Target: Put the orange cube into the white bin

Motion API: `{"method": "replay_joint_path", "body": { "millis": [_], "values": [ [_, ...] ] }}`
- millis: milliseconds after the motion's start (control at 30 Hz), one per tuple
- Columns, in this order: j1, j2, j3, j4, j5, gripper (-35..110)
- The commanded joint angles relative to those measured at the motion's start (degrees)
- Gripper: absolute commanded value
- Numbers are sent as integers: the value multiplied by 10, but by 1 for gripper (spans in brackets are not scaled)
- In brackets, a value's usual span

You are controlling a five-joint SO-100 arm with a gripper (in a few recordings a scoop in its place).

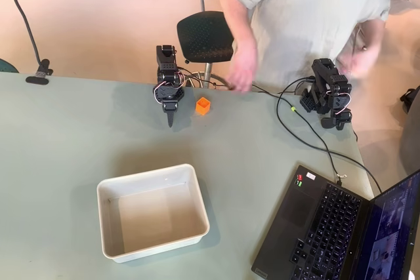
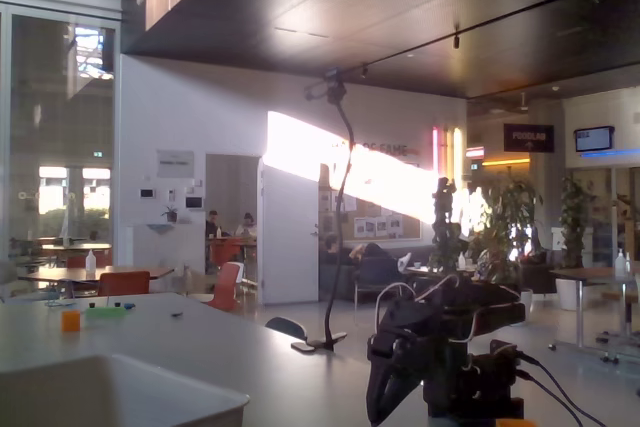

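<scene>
One orange cube [image 1: 203,105] beside end effector [image 1: 170,119]

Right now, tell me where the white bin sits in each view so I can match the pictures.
Overhead view: the white bin lies on the table, lower left of centre, below the black robot arm.
Fixed view: the white bin is in the bottom-left corner, cut off by the picture's edges.
Shared landmark: the black robot arm, which stands above the bin in the overhead view and to its right in the fixed view.

Open laptop [image 1: 341,227] at worktop [image 1: 65,136] lower right corner. Black chair [image 1: 205,34] behind far edge. Person's torso [image 1: 308,11] beside chair. Cables [image 1: 308,129] across worktop.
</scene>
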Motion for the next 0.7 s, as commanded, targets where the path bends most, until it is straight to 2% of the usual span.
{"method": "replay_joint_path", "body": {
  "millis": [0,667],
  "values": [
    [1,1,-4,2,-3,-3],
    [-2,1,-7,2,2,-3]
  ]
}}
